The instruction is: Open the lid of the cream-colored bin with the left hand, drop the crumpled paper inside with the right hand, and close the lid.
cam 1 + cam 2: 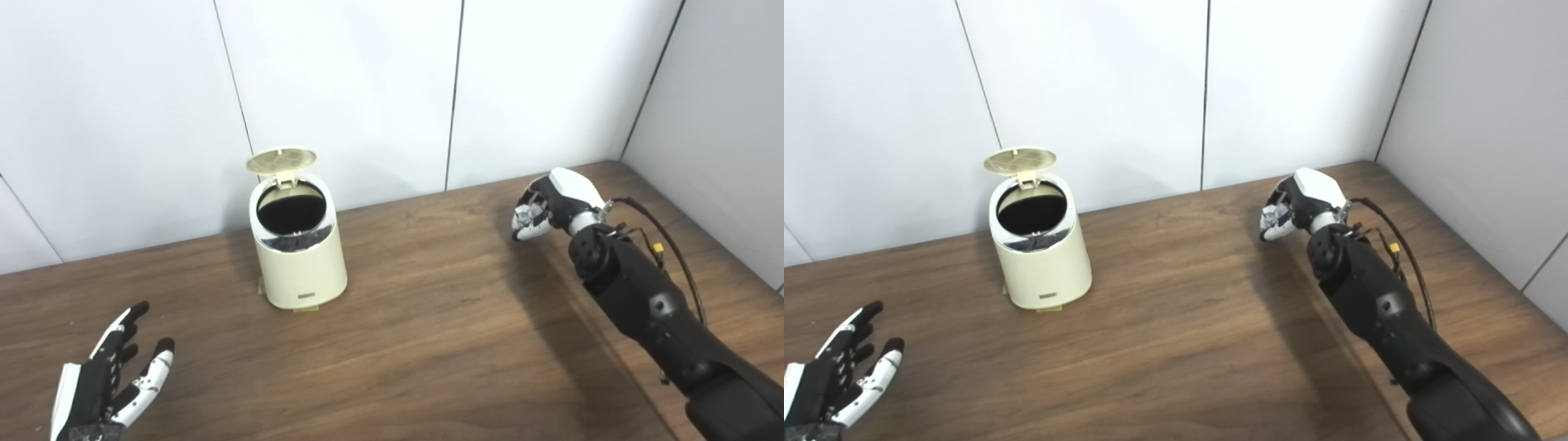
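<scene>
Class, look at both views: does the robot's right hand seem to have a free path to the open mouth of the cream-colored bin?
Probably yes. The round lid stands tipped back, the cream-colored bin gapes open, and only bare wooden table lies between it and the right hand.
</scene>
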You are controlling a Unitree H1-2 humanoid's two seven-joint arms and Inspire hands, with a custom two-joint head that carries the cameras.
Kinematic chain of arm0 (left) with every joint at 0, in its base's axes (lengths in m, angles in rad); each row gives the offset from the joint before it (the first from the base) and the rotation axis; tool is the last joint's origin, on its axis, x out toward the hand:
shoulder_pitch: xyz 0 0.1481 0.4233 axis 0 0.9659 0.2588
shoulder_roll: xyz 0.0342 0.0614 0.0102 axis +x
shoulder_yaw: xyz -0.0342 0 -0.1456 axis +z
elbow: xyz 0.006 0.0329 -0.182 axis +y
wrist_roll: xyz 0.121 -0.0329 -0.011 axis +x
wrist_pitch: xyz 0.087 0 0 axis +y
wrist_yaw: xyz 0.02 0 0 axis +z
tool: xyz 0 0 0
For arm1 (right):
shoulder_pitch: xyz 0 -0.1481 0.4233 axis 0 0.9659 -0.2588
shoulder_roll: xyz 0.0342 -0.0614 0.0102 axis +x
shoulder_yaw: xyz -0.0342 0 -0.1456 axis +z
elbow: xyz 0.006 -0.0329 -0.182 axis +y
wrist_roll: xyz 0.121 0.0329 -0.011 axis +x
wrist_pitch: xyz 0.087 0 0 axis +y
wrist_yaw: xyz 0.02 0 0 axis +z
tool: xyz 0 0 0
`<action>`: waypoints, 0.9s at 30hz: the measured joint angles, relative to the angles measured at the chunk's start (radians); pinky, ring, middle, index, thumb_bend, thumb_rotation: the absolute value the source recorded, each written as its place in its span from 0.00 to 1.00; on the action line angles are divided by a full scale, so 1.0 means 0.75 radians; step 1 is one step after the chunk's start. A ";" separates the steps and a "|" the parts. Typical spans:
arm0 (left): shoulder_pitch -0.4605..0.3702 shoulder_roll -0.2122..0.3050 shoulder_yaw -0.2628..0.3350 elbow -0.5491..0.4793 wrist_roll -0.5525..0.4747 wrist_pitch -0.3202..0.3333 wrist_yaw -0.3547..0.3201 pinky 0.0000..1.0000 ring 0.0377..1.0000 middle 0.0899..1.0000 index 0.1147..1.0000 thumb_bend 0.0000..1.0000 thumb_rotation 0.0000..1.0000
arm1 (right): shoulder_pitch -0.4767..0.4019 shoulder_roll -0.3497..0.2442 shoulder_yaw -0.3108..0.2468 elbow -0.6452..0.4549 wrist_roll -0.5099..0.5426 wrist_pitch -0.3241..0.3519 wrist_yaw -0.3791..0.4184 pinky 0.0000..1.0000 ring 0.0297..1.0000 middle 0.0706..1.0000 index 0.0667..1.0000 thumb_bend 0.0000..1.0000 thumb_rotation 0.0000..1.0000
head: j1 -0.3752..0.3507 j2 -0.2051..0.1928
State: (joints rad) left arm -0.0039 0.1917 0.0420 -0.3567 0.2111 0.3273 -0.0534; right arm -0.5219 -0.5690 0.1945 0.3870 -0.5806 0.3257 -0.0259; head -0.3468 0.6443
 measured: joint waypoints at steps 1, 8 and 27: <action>0.002 -0.001 -0.002 0.000 0.000 0.000 0.000 0.91 0.94 0.94 0.90 0.36 0.31 | 0.010 -0.003 0.003 -0.035 -0.010 -0.029 -0.009 0.31 0.38 0.47 0.47 0.50 0.00 | 0.000 0.000; 0.023 -0.003 -0.021 0.011 -0.001 -0.048 0.000 0.93 0.95 0.94 0.89 0.36 0.26 | 0.044 -0.017 0.012 -0.342 -0.080 -0.174 -0.011 0.33 0.38 0.46 0.45 0.50 0.00 | 0.172 -0.004; 0.046 -0.062 -0.020 0.151 -0.001 -0.158 0.037 0.92 0.94 0.93 0.90 0.49 0.49 | -0.027 0.315 0.043 -0.786 -0.123 -0.113 0.249 0.36 0.37 0.46 0.47 0.50 0.00 | 0.409 -0.043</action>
State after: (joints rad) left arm 0.0307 0.1451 0.0272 -0.2437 0.2101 0.2085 -0.0257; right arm -0.5421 -0.3331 0.2269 -0.2021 -0.6726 0.2408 0.1609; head -0.0400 0.6121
